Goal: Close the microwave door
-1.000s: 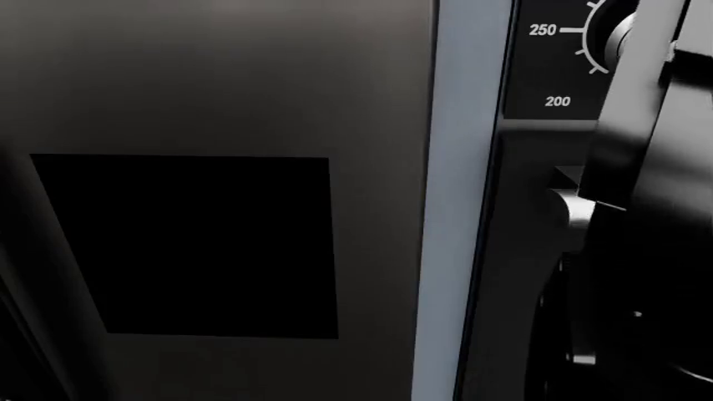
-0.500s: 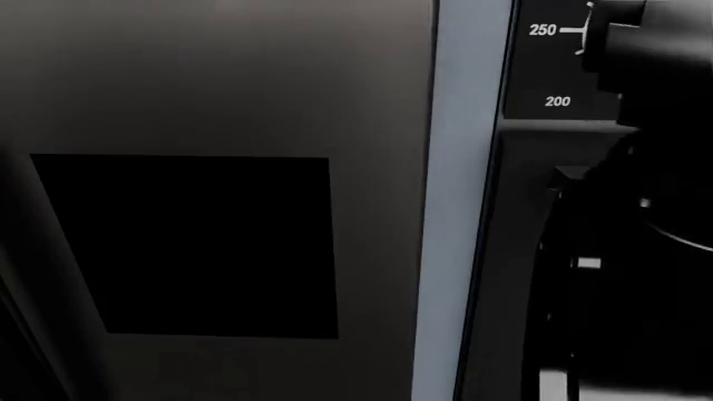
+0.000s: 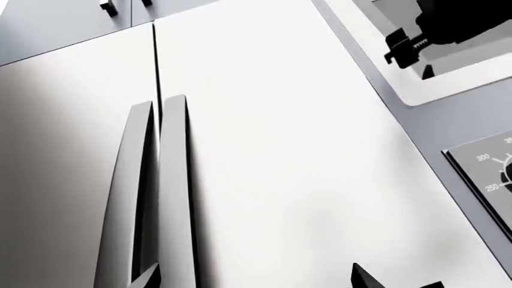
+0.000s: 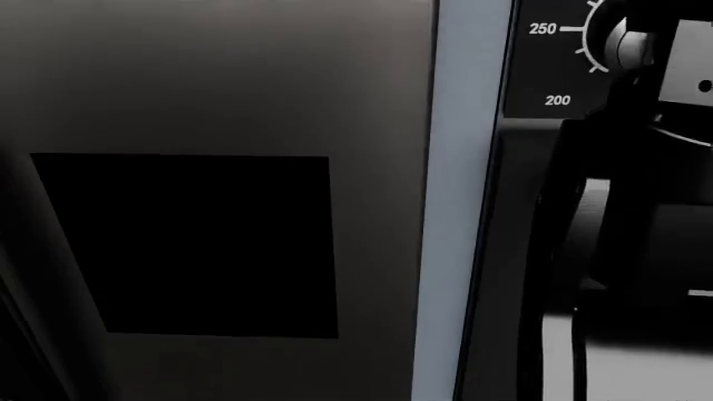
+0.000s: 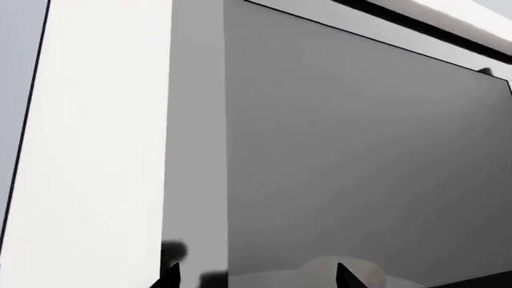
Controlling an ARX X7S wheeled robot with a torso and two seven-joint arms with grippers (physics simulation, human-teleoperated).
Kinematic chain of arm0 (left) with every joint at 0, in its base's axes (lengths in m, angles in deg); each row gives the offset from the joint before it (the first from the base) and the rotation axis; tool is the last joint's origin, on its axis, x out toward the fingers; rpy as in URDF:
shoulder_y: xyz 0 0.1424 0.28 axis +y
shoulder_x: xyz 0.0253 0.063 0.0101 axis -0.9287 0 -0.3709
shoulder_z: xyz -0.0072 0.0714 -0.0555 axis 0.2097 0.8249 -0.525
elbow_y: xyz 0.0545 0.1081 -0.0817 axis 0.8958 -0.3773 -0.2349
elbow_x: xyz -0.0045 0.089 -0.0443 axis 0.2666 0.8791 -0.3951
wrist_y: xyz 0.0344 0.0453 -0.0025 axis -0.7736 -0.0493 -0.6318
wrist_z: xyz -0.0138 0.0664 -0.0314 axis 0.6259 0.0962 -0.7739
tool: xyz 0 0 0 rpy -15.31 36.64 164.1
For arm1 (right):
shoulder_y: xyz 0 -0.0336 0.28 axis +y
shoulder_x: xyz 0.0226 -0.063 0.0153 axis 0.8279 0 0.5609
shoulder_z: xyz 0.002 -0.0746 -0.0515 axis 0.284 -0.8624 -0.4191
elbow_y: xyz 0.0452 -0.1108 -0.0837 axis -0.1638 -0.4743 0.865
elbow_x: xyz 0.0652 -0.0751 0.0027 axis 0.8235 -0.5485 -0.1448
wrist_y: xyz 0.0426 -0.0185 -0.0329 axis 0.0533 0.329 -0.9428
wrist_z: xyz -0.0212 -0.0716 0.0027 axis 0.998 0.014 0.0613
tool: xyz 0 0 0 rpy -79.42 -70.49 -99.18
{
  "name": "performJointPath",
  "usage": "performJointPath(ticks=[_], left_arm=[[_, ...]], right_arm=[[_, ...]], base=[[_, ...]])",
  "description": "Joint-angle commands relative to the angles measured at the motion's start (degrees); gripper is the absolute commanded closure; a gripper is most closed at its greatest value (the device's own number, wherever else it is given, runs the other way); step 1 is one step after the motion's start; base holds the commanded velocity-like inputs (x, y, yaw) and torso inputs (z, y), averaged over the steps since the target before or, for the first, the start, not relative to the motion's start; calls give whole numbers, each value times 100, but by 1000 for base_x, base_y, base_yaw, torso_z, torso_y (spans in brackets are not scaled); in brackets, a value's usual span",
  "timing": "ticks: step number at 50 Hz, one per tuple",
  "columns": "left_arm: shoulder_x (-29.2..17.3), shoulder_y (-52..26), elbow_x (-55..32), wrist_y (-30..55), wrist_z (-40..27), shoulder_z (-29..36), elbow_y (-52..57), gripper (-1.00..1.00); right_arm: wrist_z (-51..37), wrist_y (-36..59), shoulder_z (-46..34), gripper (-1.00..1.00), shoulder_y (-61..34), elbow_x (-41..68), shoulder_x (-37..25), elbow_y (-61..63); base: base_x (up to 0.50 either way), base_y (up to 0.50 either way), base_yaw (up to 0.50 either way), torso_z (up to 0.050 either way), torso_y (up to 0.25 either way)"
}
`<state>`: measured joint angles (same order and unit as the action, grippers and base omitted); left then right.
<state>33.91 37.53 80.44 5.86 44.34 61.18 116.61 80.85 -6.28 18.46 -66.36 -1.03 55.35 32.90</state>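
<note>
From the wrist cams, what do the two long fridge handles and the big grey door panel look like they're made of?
The fridge handles look like brushed or satin metal: silvery, with soft light-to-dark shading along their curve. The grey door panel looks like smooth glass or polished metal: an even sheen with faint reflections low on its face. As this is a simulator render, neither is certain.

The head view is dim and murky, its dark panel (image 4: 184, 242) nearly black, with only a pale strip (image 4: 457, 200) catching light. Both wrist views are bright; the white fridge doors (image 3: 272, 150) wash out to glare, softly shaded near the handles (image 3: 152, 198). Edges stay sharp, without blur.
</note>
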Motion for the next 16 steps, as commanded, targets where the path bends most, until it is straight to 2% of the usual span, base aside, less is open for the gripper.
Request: performJointPath(ticks=[1,16], left_arm=[[-20,-7,-9,2,-27,8,-1,-100],[-46,-4,-13,10,-59,19,0,-100]], right_arm=[[97,-137,96,-100,-229,132,-72,-598],[91,-44,88,-100,-439,271,-97,-917]], base=[[20,-3,0,0,0],[11,-3,2,3,0]])
